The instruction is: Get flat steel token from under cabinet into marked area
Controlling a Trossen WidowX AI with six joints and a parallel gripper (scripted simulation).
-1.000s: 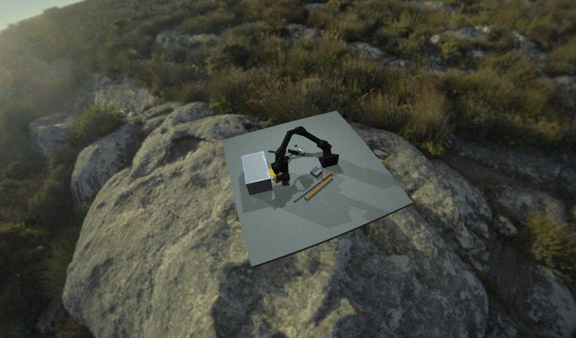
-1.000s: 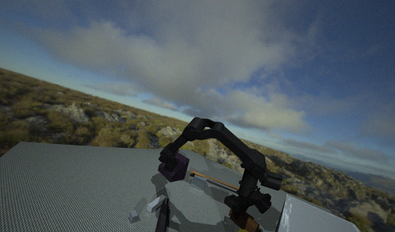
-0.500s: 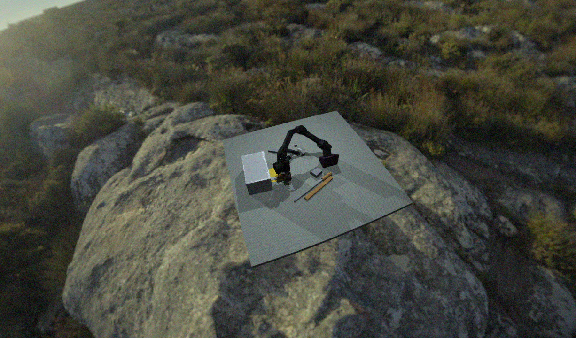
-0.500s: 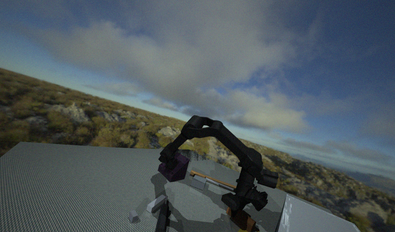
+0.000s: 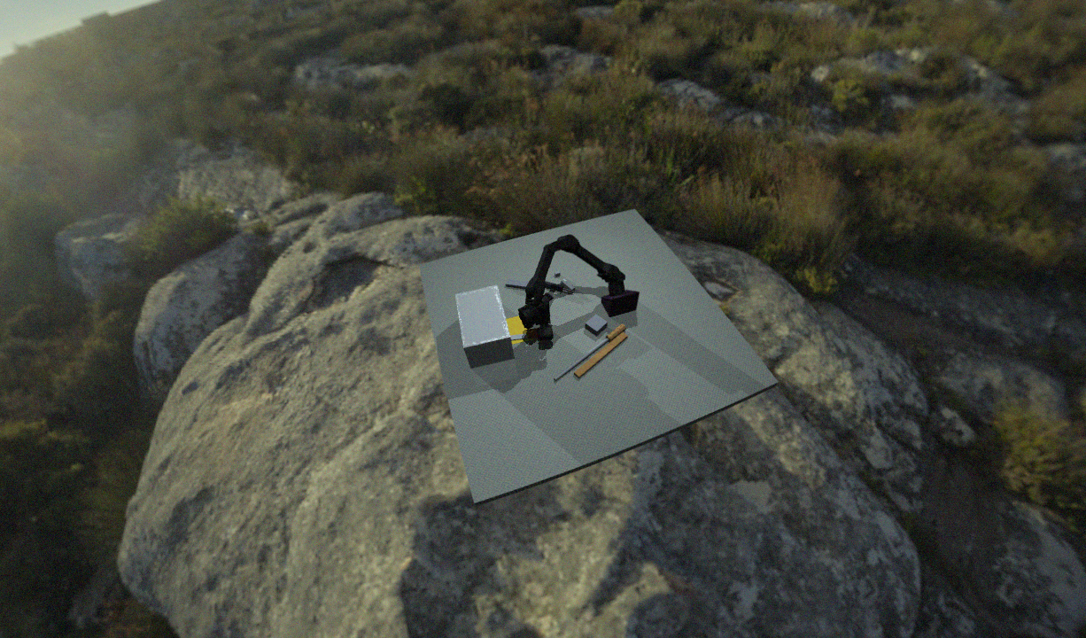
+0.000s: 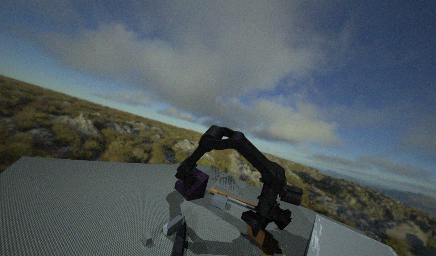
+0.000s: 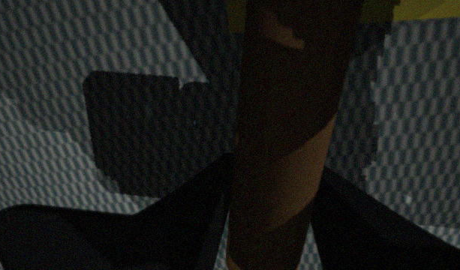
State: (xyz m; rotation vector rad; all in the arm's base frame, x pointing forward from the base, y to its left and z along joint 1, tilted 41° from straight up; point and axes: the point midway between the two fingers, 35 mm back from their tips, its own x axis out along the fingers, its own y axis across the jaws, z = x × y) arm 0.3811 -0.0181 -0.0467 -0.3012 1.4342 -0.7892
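My gripper [image 5: 540, 339] [image 6: 255, 226] [image 7: 269, 166] is shut on the brown handle [image 6: 257, 236] [image 7: 286, 97] of a tool, low over the table in front of the cabinet. A thin grey shaft [image 5: 518, 338] shows between the gripper and the cabinet's front; its far end is hidden. The pale cabinet [image 5: 483, 313] [image 6: 346, 240] stands at the left in the top view. The yellow marked area [image 5: 515, 326] [image 7: 428, 10] lies in front of it, partly covered by the arm and handle. The steel token is not visible in any view.
A grey block [image 5: 595, 323] [image 6: 218, 201], a thin rod [image 5: 576, 363] with an orange handle and an orange flat bar [image 5: 601, 356] lie on the near side. A dark tool [image 5: 519, 286] [image 6: 179, 238] and small pale pieces [image 6: 172, 225] lie on the other side. The arm's base is purple [image 5: 619, 302] [image 6: 198, 185].
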